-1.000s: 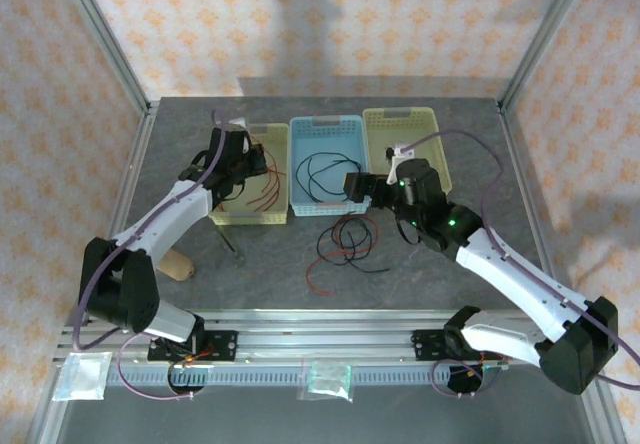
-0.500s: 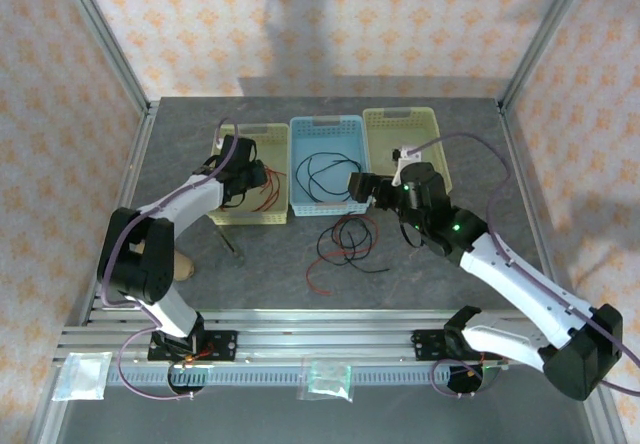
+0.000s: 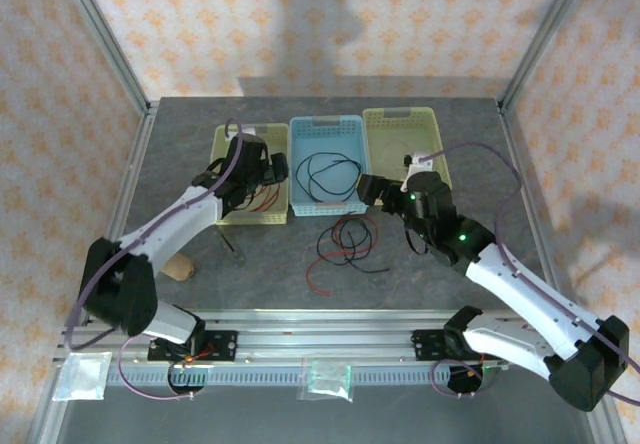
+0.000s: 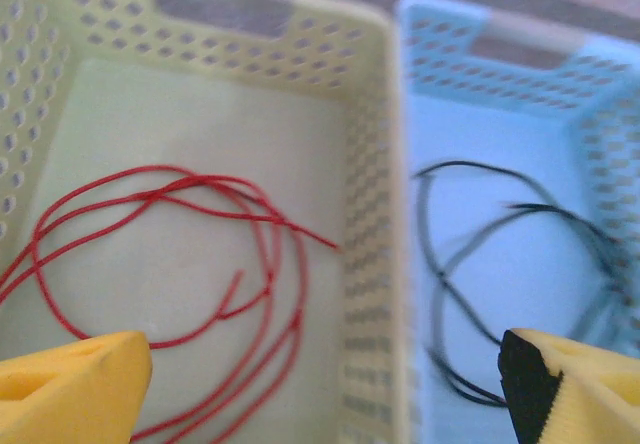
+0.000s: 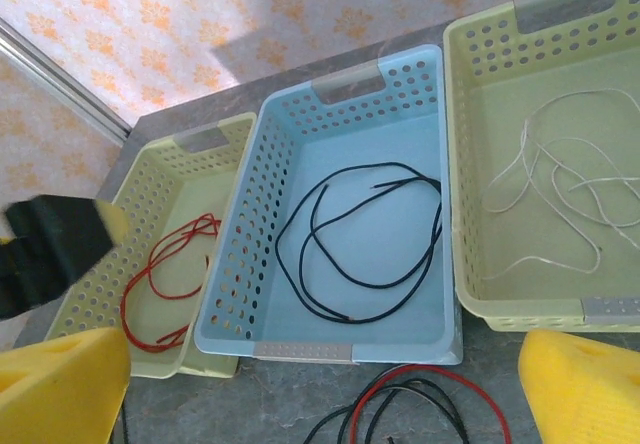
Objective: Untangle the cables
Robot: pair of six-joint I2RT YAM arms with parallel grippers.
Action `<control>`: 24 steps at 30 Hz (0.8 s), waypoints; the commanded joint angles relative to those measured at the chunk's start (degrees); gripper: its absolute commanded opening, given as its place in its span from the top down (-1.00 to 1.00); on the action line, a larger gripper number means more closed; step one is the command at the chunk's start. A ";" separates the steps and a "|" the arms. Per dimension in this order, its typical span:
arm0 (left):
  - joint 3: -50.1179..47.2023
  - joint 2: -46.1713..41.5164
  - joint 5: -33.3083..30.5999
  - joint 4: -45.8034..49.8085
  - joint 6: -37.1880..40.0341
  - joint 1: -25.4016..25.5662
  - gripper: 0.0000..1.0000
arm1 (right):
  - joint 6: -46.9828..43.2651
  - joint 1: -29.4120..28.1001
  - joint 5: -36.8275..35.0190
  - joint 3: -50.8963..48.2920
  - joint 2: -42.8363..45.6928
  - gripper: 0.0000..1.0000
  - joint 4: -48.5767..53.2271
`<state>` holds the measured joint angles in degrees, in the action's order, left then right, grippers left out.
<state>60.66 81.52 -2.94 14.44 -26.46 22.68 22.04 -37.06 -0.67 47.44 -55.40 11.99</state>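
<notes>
A loose tangle of red and black cables lies on the grey table in front of the baskets; its top loops sit well below my right fingers. A red cable lies coiled in the left yellow basket. A black cable lies in the blue basket, and a pale white cable in the right yellow basket. My left gripper hovers open over the wall between the left yellow and blue baskets, holding nothing. My right gripper hangs open above the blue basket's near edge, empty.
A tan rounded object and a small dark stick lie on the table left of the tangle. Small plastic bags rest on the front rail. Metal frame posts and patterned walls close in the table.
My left gripper has gone from shut to open. The right arm drew back slightly to the right.
</notes>
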 commanded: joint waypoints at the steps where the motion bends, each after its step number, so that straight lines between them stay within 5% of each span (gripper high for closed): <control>1: -0.15 -4.01 -2.89 1.82 0.59 3.38 -0.82 | -0.19 0.14 -2.17 0.78 -1.11 -0.99 4.17; 4: -2.37 -7.34 -2.98 0.47 -0.44 8.03 -0.82 | 0.52 0.14 -0.40 0.85 -1.57 -0.89 6.17; 8: -6.96 -11.36 -2.43 -3.55 -3.76 13.92 -0.81 | 5.03 0.19 0.88 0.99 -2.50 -0.50 10.73; 12: -11.01 -13.37 -2.96 -6.98 -6.71 19.38 -0.78 | 7.45 0.19 2.15 2.75 -5.56 -0.50 16.98; 24: -20.31 -6.02 -1.42 -20.97 -16.21 31.01 -0.19 | 9.96 0.18 5.79 3.22 -16.61 -0.24 23.42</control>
<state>41.52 73.49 -4.27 -0.67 -39.53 52.03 30.48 -37.06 4.99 50.15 -71.13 32.73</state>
